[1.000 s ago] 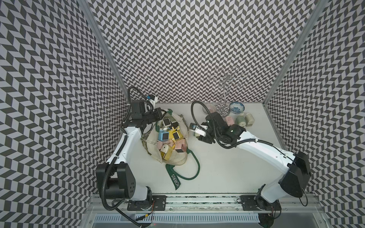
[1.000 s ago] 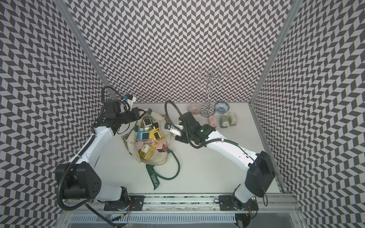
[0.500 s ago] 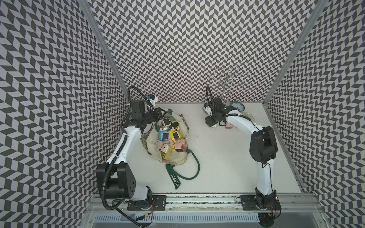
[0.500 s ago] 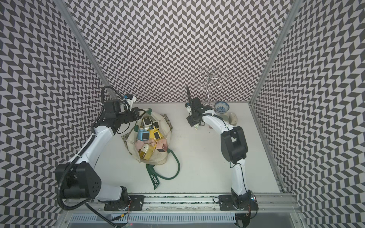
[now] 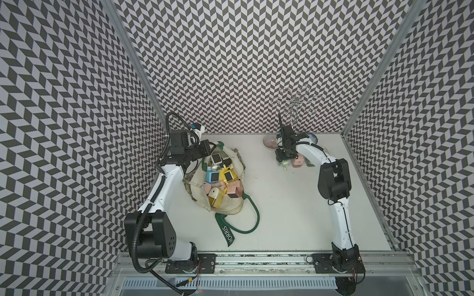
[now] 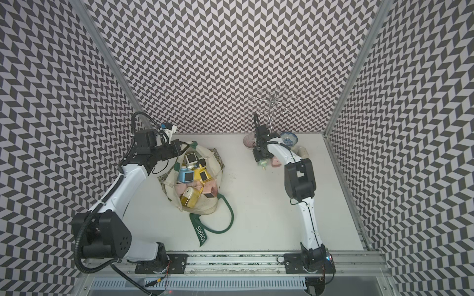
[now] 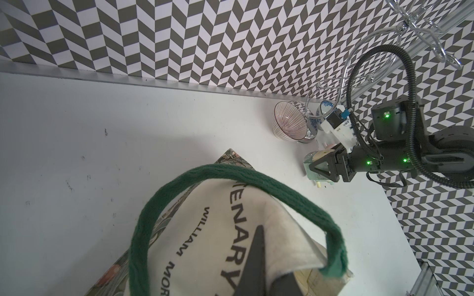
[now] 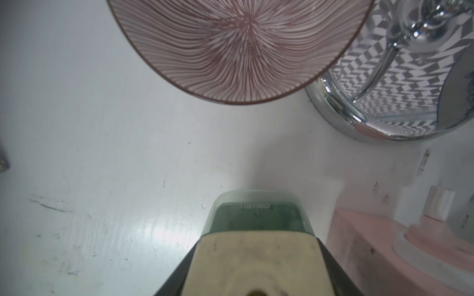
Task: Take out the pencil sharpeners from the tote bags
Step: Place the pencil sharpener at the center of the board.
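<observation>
**Green sharpener (image 8: 256, 217) being set down at the far end of the table (image 5: 282, 217)**

The green sharpener is pinched in the right gripper (image 5: 284, 160) and held low over the table, just beside a pink sharpener (image 5: 297, 161) and near the striped bowl (image 5: 269, 141). Whether it has touched down cannot be told. Across the table, the rim of the bag (image 5: 230, 205) is clamped by the left gripper (image 5: 208, 149), jaws pressed together on the cloth, so the mouth is held open. A heap of sharpeners (image 5: 213, 176) is seen inside. The placing step is judged to be in hand. Next, the jaws need to be spread and the arm lifted straight clear, so the pink sharpener is not knocked. Then another sharpener is to be fetched from the bag.
</observation>
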Controlling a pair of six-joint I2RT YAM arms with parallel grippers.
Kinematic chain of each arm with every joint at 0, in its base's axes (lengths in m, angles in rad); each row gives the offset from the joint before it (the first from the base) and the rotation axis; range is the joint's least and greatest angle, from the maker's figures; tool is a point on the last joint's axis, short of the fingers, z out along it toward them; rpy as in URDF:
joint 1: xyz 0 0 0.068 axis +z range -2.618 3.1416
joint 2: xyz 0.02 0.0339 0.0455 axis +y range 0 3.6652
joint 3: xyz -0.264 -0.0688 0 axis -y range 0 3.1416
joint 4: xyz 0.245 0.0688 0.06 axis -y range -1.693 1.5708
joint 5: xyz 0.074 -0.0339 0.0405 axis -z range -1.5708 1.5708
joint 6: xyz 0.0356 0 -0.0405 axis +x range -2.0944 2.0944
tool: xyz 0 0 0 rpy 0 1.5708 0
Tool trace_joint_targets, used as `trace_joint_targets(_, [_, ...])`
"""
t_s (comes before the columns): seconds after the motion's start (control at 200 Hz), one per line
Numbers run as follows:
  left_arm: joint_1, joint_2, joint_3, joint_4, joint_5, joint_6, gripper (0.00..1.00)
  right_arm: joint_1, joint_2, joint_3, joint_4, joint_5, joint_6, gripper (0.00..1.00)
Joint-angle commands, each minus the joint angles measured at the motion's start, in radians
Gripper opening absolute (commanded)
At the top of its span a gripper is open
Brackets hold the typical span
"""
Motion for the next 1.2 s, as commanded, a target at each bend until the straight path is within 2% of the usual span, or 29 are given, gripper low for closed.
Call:
trace_joint_targets(0.0, [0.016, -0.05, 0.009, 0.058, 0.007, 0.006, 0.0, -0.009, 0.014, 0.032, -0.009, 0.025, 0.031, 0.39])
trace_joint_targets(0.375, [0.017, -0.046, 0.011, 0.055, 0.001, 0.009, 0.0, -0.026, 0.031, 0.038, -0.032, 0.062, 0.048, 0.46])
trace_joint_targets(0.516, [0.016, -0.045, 0.011, 0.055, 0.0, 0.01, 0.0, -0.028, 0.037, 0.041, -0.016, 0.049, 0.052, 0.6])
trace_joint_targets(0.691, [0.016, -0.043, 0.011, 0.055, 0.0, 0.01, 0.0, -0.029, 0.063, 0.069, -0.029, 0.036, 0.045, 0.69])
trace_joint_targets(1.031, [0.016, -0.041, 0.012, 0.051, -0.001, 0.01, 0.0, -0.029, 0.033, 0.069, -0.027, 0.024, 0.043, 0.7])
trace_joint_targets(1.197, [0.016, -0.04, 0.012, 0.052, -0.003, 0.01, 0.0, -0.028, -0.047, 0.016, 0.004, 0.0, 0.046, 0.76])
